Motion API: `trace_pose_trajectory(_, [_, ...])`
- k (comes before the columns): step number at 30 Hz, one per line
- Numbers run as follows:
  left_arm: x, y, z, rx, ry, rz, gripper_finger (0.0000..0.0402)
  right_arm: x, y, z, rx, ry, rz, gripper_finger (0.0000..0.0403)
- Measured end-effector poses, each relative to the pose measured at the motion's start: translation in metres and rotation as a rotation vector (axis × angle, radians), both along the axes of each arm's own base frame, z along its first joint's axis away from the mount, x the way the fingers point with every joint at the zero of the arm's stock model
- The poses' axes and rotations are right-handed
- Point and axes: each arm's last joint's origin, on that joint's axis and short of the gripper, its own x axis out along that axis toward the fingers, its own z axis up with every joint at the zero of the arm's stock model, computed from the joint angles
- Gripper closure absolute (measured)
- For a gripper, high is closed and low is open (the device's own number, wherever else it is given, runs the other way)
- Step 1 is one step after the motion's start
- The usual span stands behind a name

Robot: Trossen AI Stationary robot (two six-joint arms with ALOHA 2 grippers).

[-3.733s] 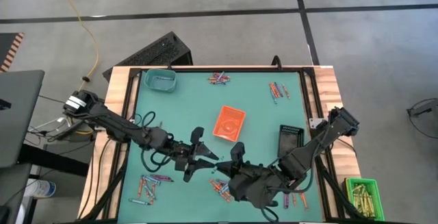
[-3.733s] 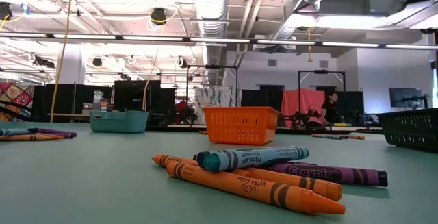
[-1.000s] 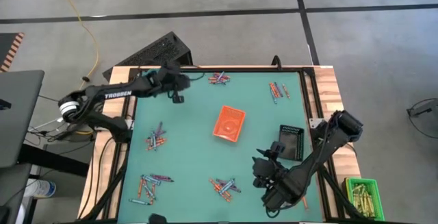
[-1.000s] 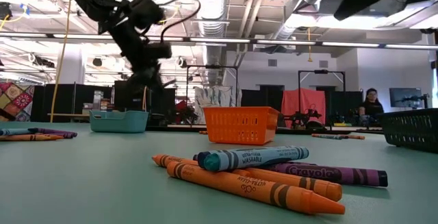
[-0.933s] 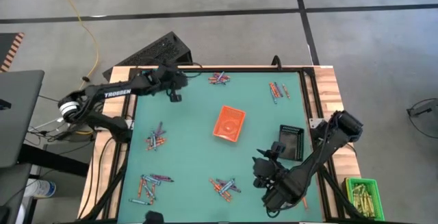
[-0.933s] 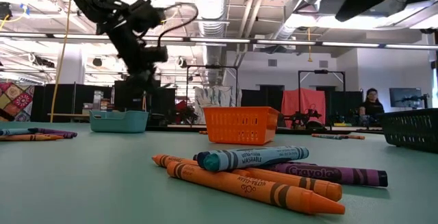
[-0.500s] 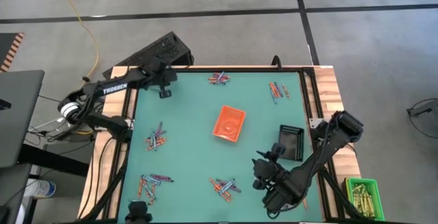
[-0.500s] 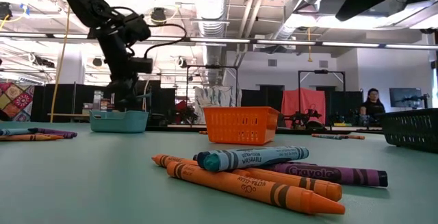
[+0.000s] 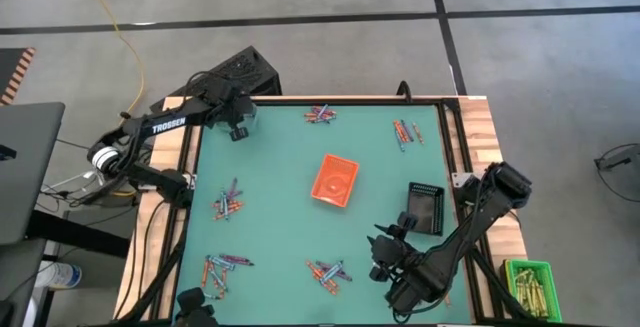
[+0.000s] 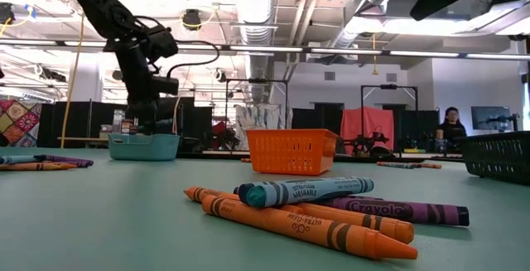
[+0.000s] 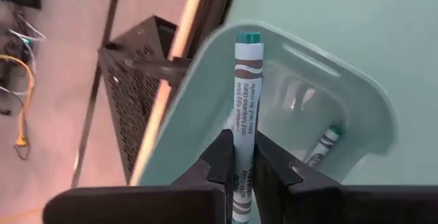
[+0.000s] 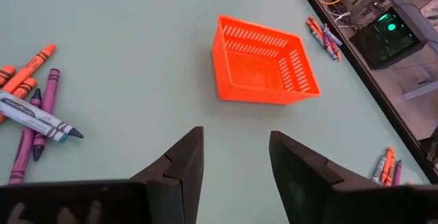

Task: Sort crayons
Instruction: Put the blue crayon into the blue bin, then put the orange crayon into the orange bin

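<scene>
Crayons lie in clusters across the green table (image 9: 280, 217), one heap (image 9: 325, 271) at the near edge. The teal tray (image 11: 342, 107) sits at the far left corner, the orange basket (image 9: 335, 179) mid-table. The left gripper (image 11: 241, 157) hovers over the teal tray, pinching a blue-grey crayon (image 11: 245, 107); another (image 11: 320, 146) lies inside. The step looks like the drop: next, spread the fingers. The right gripper (image 12: 231, 157) waits near right, fingers spread, empty.
</scene>
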Motion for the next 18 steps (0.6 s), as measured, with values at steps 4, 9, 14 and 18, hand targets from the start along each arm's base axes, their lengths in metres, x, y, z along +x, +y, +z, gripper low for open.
trace_pose_trajectory(4, [-0.0072,0.0027,-0.008,-0.052,0.046,0.038,0.0354,0.0003,0.0003,0.0,0.004,-0.004,0.0,0.0227])
trace_pose_trajectory(9, [-0.0087,0.0036,-0.0089,-0.056,0.044,0.061,0.0327,0.0008,0.0006,-0.0001,0.008,-0.008,0.0,0.0227])
trace_pose_trajectory(14, [-0.0082,0.004,-0.0085,-0.049,0.039,0.063,0.0306,0.0007,0.0007,-0.0001,0.008,-0.007,0.0,0.0227])
trace_pose_trajectory(18, [-0.007,0.0044,-0.0023,-0.013,-0.01,0.087,0.0302,-0.0011,0.0017,-0.0002,0.006,0.006,0.008,0.0227])
